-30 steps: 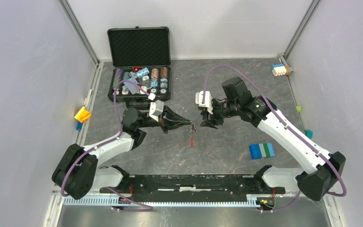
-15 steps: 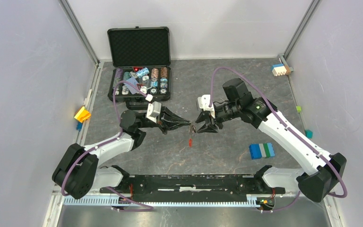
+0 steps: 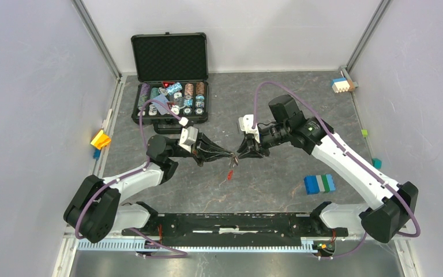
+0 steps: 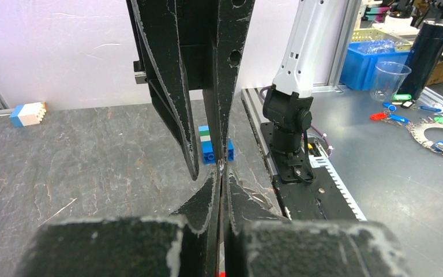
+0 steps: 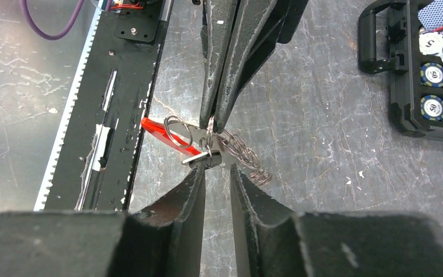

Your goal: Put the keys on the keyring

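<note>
Convergence marked this moment: over the last second the right arm (image 3: 334, 151) had edged in from close by until its jaws nosed up to the tips of the left jaws. They had also narrowed from wide to a slim gap. The left jaws stayed pressed together on the thin silvery metal keyring (image 5: 191, 137). They held it above the dark mottled stone-look surface (image 5: 323, 115), with its flat red plastic tag (image 5: 160, 131) dangling. A small silvery metal piece hung at the ring, just ahead of the right jaws' tips, which were not visibly gripping it. By this showing, the right arm was closing in to take the piece so threading could begin. Whether the piece was already on the ring could not be told.
</note>
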Robot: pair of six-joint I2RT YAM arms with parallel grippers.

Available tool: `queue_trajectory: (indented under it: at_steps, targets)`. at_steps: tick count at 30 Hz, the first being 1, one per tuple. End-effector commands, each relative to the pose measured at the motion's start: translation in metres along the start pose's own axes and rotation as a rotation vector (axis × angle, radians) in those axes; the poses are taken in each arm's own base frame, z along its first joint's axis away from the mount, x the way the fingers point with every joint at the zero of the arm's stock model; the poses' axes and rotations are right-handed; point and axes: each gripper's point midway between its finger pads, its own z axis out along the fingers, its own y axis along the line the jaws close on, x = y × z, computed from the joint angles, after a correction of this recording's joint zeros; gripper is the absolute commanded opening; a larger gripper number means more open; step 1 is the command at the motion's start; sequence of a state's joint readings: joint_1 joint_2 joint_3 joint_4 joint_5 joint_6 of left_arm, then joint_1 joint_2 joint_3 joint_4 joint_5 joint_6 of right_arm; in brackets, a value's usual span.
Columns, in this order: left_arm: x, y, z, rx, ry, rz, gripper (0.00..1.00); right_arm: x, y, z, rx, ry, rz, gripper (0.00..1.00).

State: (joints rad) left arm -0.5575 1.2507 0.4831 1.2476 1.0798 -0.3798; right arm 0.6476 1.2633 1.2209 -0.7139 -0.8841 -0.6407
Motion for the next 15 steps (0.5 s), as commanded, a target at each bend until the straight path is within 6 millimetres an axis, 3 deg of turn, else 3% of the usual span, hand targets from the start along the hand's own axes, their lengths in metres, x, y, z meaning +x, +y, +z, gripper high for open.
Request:
queue_trajectory:
  at_steps: [1, 10, 15]
  targets:
    - [-0.0044, -0.0020, 0.0005, 0.019, -0.007, 0.057, 0.02, -0.0237, -0.0027, -0.0019, -0.015, -0.060, -0.040, 0.26]
    - [-0.0046, -0.0026, 0.0010, 0.023, -0.007, 0.064, 0.02, -0.0199, -0.0004, 0.0018, -0.033, -0.067, -0.025, 0.06]
    - [-0.0055, -0.0053, 0.0012, 0.037, -0.010, 0.076, 0.02, -0.0162, -0.0001, 0.0026, -0.030, -0.061, -0.018, 0.01]
